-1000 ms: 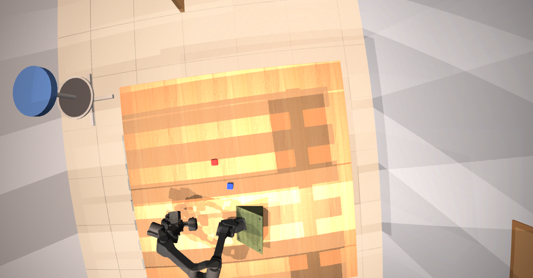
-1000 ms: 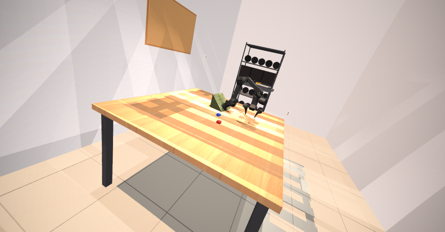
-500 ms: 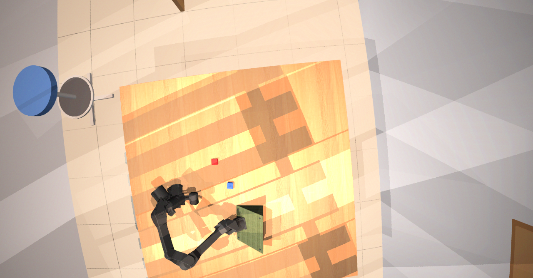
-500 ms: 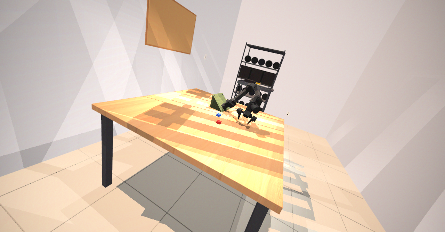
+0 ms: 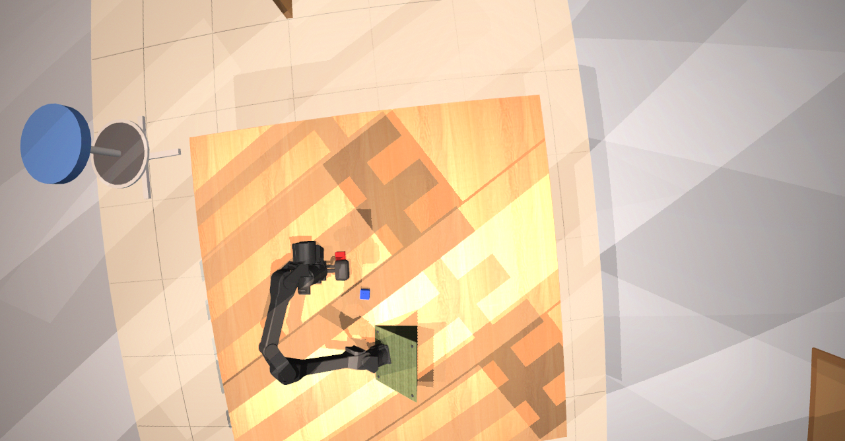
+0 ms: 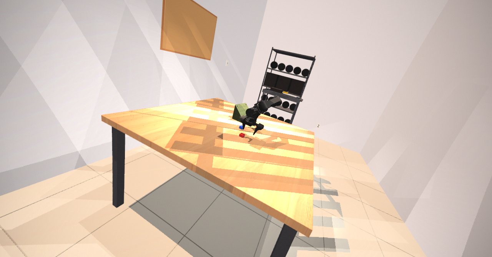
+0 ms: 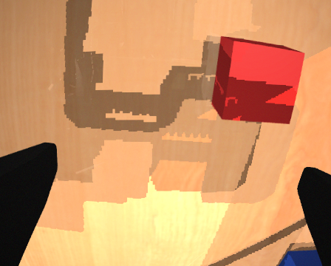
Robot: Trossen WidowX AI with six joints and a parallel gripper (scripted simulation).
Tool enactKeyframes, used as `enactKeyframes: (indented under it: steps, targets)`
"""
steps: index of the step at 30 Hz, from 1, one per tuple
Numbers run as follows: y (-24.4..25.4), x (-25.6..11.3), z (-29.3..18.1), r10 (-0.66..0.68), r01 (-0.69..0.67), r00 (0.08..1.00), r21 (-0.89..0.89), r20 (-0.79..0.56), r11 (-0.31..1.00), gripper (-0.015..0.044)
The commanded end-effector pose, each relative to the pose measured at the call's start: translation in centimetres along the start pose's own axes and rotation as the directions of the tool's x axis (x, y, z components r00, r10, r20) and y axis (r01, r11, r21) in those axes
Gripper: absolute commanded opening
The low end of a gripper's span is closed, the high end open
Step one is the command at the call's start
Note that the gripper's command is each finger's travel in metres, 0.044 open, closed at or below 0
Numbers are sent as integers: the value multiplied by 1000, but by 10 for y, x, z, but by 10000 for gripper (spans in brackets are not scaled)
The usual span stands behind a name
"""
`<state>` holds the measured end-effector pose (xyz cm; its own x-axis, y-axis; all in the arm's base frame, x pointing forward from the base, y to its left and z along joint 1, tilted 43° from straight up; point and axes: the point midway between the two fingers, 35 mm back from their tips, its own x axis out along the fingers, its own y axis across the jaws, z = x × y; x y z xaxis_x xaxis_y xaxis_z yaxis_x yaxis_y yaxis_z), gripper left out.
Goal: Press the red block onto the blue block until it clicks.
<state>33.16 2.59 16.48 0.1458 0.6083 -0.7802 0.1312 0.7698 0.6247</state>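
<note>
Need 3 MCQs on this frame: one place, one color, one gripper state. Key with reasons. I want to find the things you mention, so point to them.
1. Where is the red block?
A) on the blue block
B) on the table, apart from the blue block
C) on the green wedge

2. What colour is the wedge at the arm's base?
A) green
B) white
C) orange

3. Gripper state?
A) shut on the red block
B) shut, holding nothing
C) open, holding nothing

1 B: the red block [image 5: 340,255] [image 6: 241,135] [image 7: 261,81] and blue block [image 5: 365,294] [image 6: 241,127] [image 7: 302,258] sit apart.
2 A: the wedge [image 5: 403,373] [image 6: 238,112] shows green.
3 C: the gripper [image 5: 332,265] [image 6: 249,131] [image 7: 185,170] has its fingers wide, nothing between.
</note>
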Motion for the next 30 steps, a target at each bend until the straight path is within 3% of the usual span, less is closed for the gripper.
enactKeyframes:
  steps: [1, 30]
  targets:
    - [-35, -11, 24, 67, -66, 997, -22, 29, 998, 440]
    - [-34, 25, 27, 73, -72, 997, -24, 31, 997, 440]
